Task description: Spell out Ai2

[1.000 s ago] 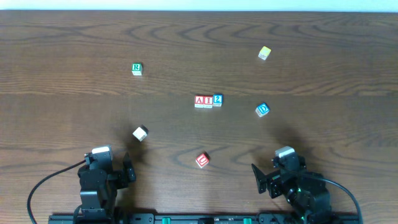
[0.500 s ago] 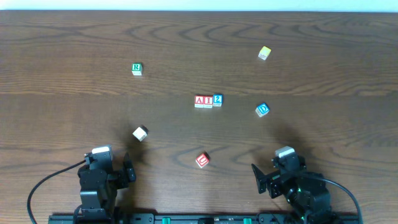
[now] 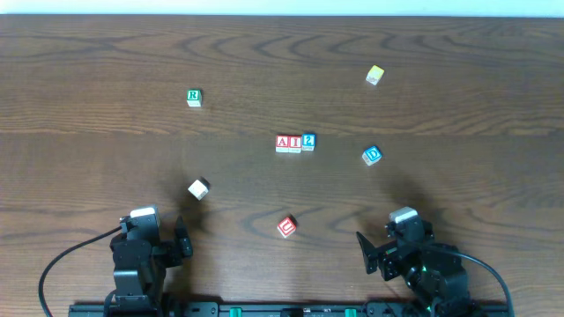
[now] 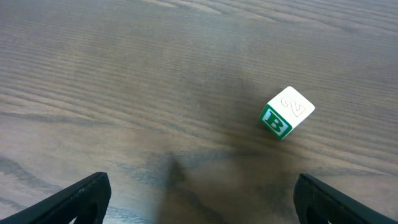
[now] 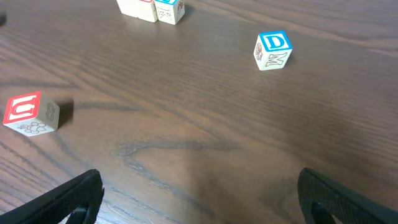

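The 3 small wooden cubes of the word sit in 1 row: the cube with a red "A" (image 3: 282, 143), the cube with a red "I" (image 3: 294, 143) touching it, and the cube with a blue "2" (image 3: 308, 140) tight against that one, set a shade farther out than the other 2. The row reads A-I-2 from the robot's left to its right, so the spelling looks done.

The row lies well ahead of both tools, roughly midway between them. Neither tool is near it.

The left gripper (image 4: 200, 202) stands fully spread with nothing between its fingers, and so does the right gripper (image 5: 202, 199). Both sit at the near edge of the dark wood-grain table (image 3: 88, 158), which I judge to be a resting pose that leaves the row undisturbed.

The spare blocks are all clear of the row:
- The wooden cube with a red "U" (image 3: 286, 226) lies between the 2 grippers, nearer than the row.
- The wooden cube with a blue "D" (image 3: 372, 156) is ahead of the right gripper.
- The white cube with a green "B" on its side (image 4: 286, 112) is just ahead of the left gripper.
- The green "R" cube (image 3: 194, 97) and the yellow-topped cube (image 3: 375, 75) lie far out.
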Controlling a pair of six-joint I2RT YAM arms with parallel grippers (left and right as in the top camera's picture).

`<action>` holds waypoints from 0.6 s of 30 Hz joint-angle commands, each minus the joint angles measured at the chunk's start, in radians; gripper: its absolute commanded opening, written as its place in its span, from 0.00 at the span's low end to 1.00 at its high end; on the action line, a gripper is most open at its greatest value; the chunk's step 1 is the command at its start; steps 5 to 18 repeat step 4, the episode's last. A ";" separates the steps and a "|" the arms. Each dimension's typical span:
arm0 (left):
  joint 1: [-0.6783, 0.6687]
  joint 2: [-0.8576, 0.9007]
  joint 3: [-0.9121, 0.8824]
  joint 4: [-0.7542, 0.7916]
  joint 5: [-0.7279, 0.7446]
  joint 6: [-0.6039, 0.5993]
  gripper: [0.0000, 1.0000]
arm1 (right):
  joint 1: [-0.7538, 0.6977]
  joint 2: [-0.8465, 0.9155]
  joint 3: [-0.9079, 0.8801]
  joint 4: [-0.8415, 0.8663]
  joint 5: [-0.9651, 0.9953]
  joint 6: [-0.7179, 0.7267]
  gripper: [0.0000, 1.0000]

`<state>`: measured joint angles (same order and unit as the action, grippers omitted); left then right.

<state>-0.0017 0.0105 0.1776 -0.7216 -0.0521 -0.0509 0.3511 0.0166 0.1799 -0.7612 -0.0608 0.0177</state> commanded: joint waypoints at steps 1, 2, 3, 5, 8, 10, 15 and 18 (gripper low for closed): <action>0.002 -0.006 -0.016 -0.008 0.000 0.011 0.95 | 0.000 -0.011 -0.014 0.003 -0.011 0.015 0.99; 0.002 -0.006 -0.016 -0.008 0.000 0.010 0.95 | 0.000 -0.011 -0.014 0.003 -0.011 0.015 0.99; 0.002 -0.006 -0.016 -0.008 0.000 0.011 0.95 | 0.000 -0.011 -0.014 0.003 -0.011 0.015 0.99; 0.002 -0.006 -0.016 -0.008 0.000 0.011 0.95 | 0.000 -0.011 -0.014 0.003 -0.011 0.015 0.99; 0.002 -0.006 -0.016 -0.008 0.000 0.011 0.95 | 0.000 -0.011 -0.014 0.003 -0.011 0.015 0.99; 0.002 -0.006 -0.016 -0.008 0.000 0.011 0.95 | 0.000 -0.011 -0.014 0.003 -0.011 0.015 0.99; 0.002 -0.006 -0.016 -0.008 0.000 0.011 0.95 | 0.000 -0.011 -0.014 0.003 -0.011 0.015 0.99; 0.002 -0.006 -0.016 -0.008 0.000 0.011 0.95 | 0.000 -0.011 -0.014 0.003 -0.011 0.015 0.99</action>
